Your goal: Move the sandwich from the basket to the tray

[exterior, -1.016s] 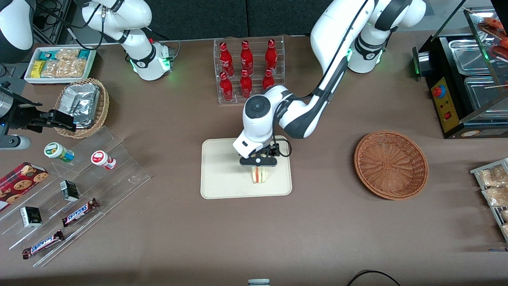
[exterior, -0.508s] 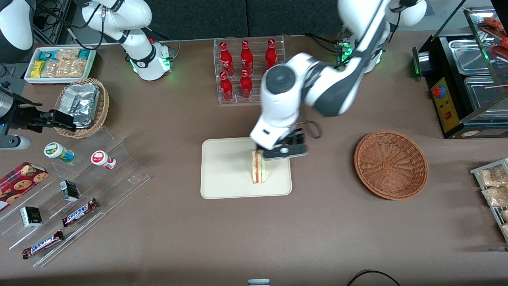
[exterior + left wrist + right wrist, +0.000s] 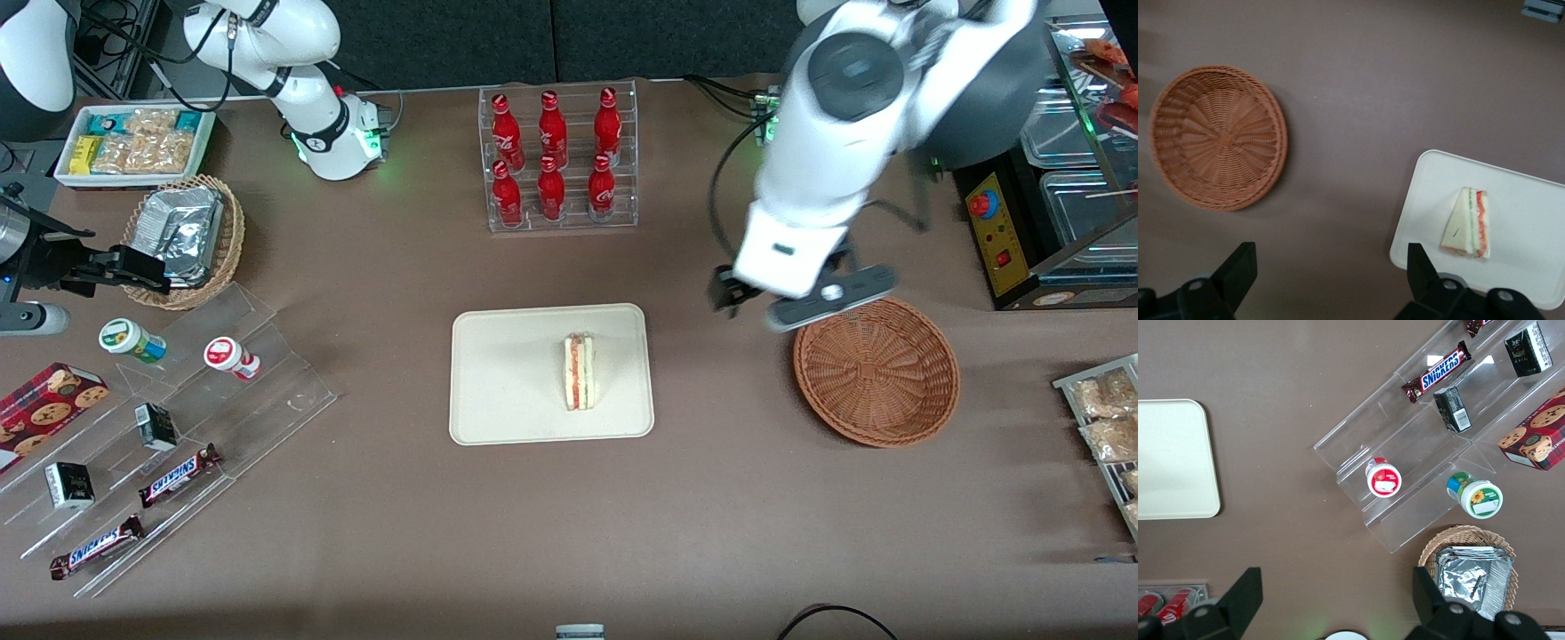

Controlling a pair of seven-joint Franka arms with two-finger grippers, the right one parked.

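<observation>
Your front camera looks steeply down on the whole worktop (image 3: 711, 524). Your left wrist camera hangs high, facing straight down past its spread-fingered tool (image 3: 1328, 283). Both show the tray (image 3: 498, 391) (image 3: 1531, 200) and the basket (image 3: 876, 369) (image 3: 1218, 137) beside it.

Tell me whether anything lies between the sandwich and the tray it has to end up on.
Nothing visible does. The sandwich already rests on the tray. The basket holds nothing, and the tool, fingers open and holding nothing, hangs above the table at the basket's rim, clear of the tray.
</observation>
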